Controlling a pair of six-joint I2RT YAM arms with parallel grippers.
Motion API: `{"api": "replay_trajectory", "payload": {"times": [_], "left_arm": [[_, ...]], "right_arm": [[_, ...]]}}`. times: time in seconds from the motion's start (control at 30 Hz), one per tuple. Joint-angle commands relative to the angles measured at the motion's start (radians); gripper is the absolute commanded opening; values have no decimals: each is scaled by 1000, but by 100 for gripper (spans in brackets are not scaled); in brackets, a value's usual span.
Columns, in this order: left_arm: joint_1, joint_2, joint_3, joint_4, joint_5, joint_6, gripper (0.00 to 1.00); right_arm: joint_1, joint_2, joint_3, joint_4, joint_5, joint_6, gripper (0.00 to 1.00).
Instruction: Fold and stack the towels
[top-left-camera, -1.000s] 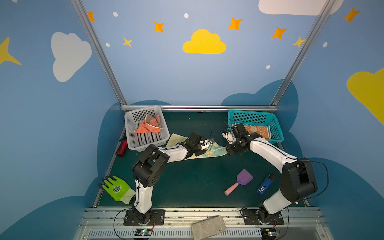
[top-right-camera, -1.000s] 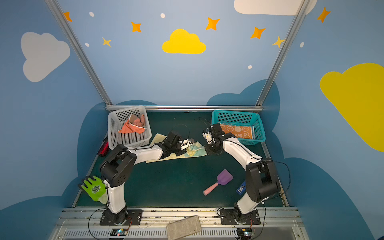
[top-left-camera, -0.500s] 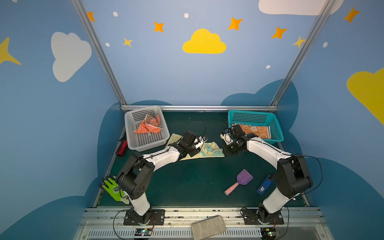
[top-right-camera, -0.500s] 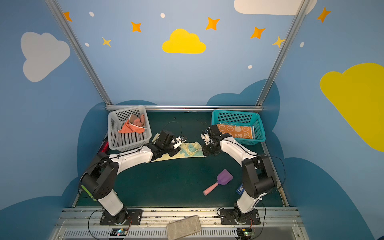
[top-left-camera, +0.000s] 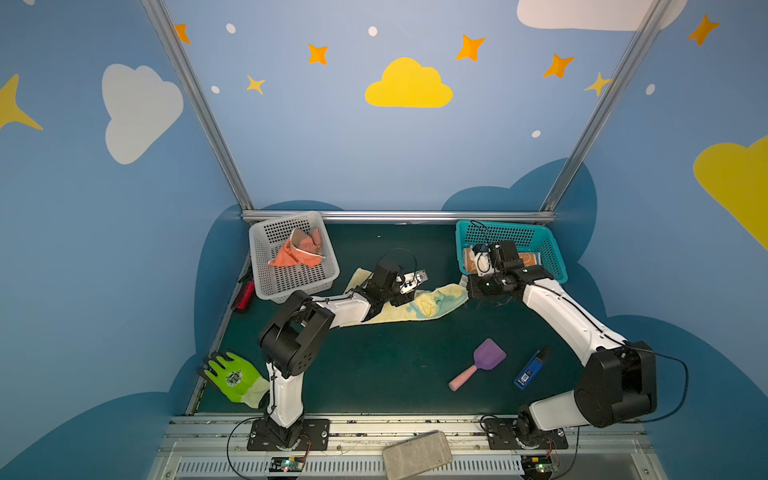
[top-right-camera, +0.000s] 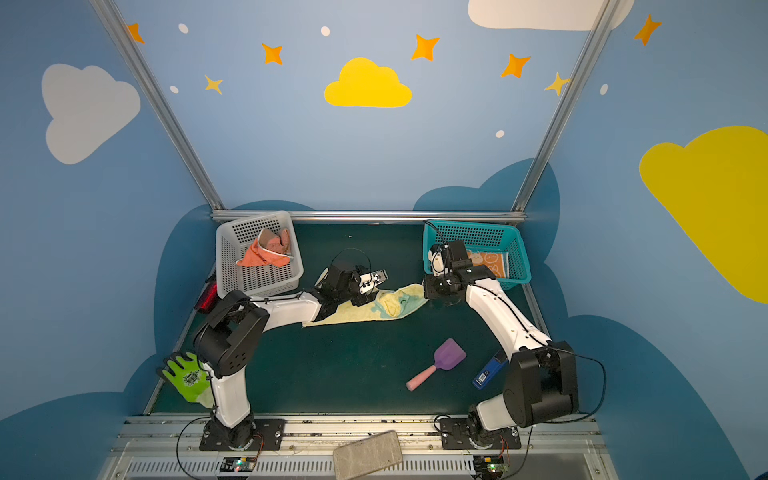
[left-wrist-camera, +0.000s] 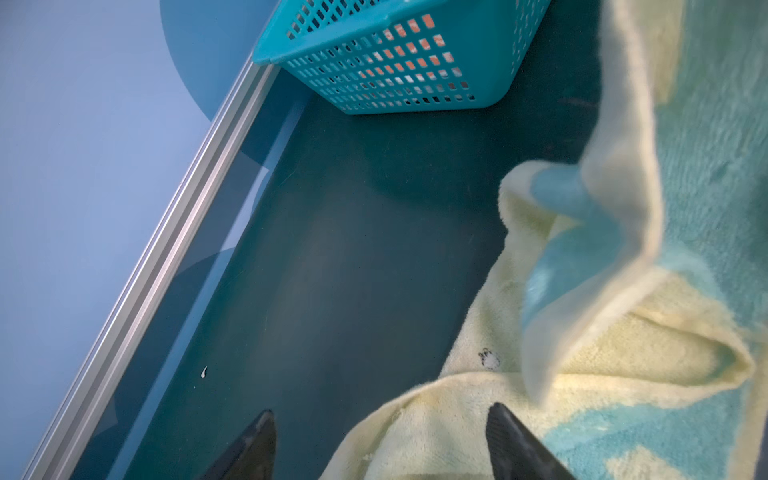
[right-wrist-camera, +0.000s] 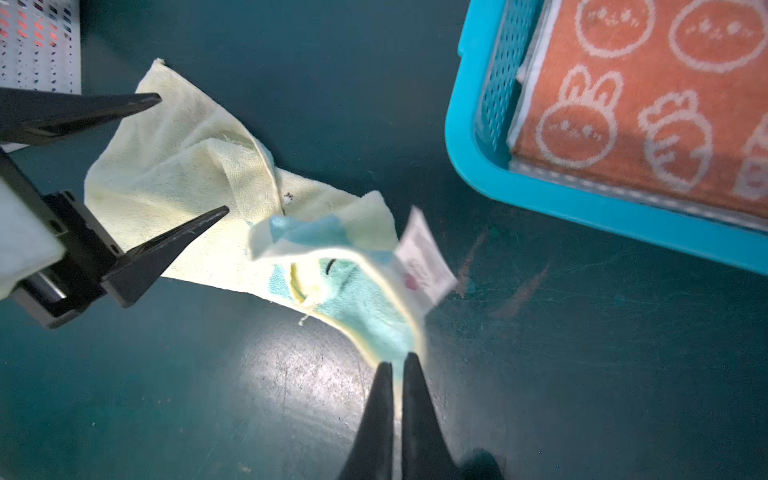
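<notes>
we are midway through folding the yellow and blue towel (top-left-camera: 436, 305), which lies rumpled on the dark table (top-left-camera: 395, 365) between the grey basket (top-left-camera: 291, 286) and the teal basket (top-left-camera: 555, 262). a loose flap stands up across its middle, so in our view it is neither flat nor properly folded yet.

the right gripper (right-wrist-camera: 397, 360) has its fingers together, pinching the blue corner of that towel nearest the teal basket. the cloth rises a little off the table to meet it. the left gripper (right-wrist-camera: 191, 153) hangs over the yellow end with its fingers apart and nothing between them. in the left wrist view one finger sits over the cloth and the other over bare table.

we judge that the next move belongs to the left side. it needs to come down and close on an edge or corner of the yellow end, taking one layer only. with both ends held, the flap can be drawn out or laid over cleanly. the right side should keep its pinch meanwhile, or the cloth will slump.

an orange towel (right-wrist-camera: 623, 104) with white rabbits lies folded flat in the teal basket, which looks like the place for the stack. a salmon towel (top-left-camera: 297, 253) sits crumpled in the grey basket, not yet folded.
</notes>
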Motion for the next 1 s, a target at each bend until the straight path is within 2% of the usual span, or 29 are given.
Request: {"api": "replay_trajectory", "payload": {"times": [0.0,0.3,0.37,0.43,0.53,0.7,0.97], "left_arm": [[-1,23,22,33,69,60,79],[-5,-4,-18,32,220,107,78],[-13,-11,-19,23,236,138,79],[-29,-1,-7,8,221,193,79],[-48,29,5,24,176,265,79],[-73,43,6,-32,161,362,78],[-86,113,54,37,130,328,77]], "right_arm": [[-8,-2,-2,-22,14,-2,0],[-12,4,-22,-8,19,-36,0],[-10,-13,-52,22,25,-46,12],[-11,-34,-82,48,44,-57,22],[-12,-52,-95,48,68,-62,26],[-12,-60,-90,40,55,-67,28],[-12,-59,-83,38,49,-69,28]]}}
